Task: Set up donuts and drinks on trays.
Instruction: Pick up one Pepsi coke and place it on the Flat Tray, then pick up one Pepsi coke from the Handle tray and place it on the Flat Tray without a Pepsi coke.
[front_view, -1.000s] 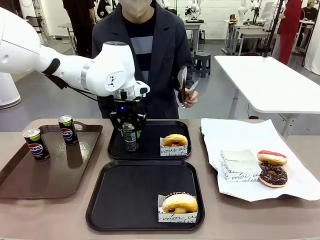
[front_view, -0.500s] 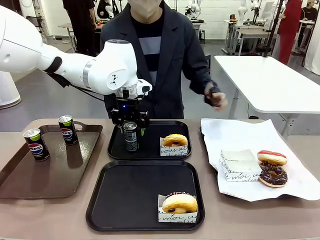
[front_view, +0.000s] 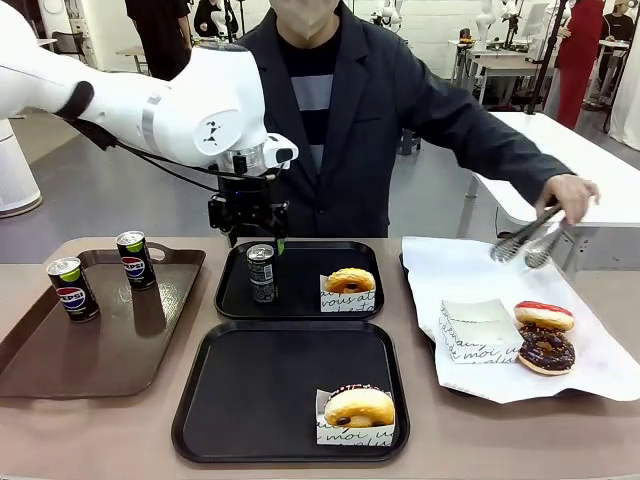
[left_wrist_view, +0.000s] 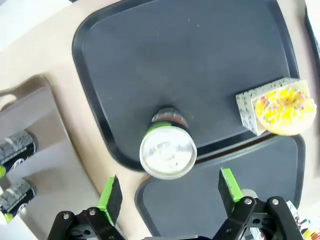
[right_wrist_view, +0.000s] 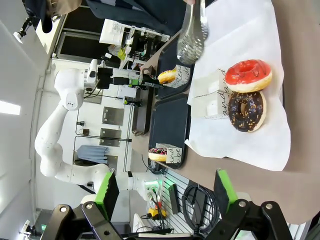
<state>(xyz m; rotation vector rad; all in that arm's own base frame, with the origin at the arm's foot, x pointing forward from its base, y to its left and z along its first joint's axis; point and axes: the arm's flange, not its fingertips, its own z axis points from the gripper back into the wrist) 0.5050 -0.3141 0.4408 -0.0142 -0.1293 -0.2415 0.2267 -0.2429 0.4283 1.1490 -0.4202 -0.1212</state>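
Front view: the left fingers (front_view: 240, 230) hover spread just above the can (front_view: 261, 272). The can stands upright at the 9 o'clock side of the far tray (front_view: 300, 300), long axis vertical, top up. A donut (front_view: 351, 280) sits at 3 o'clock.

Left wrist view: the can's silver top lies at 12 o'clock of the spread fingers.

Right wrist view: the right fingers (right_wrist_view: 107, 192) gape, holding nothing.

With the fingers this close, a sideways swing could clip the rim and topple the can.

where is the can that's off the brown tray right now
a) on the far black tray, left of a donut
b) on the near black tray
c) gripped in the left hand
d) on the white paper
A: the can stands upright on the far black tray, left of a sleeved donut, with the left hand open above it.
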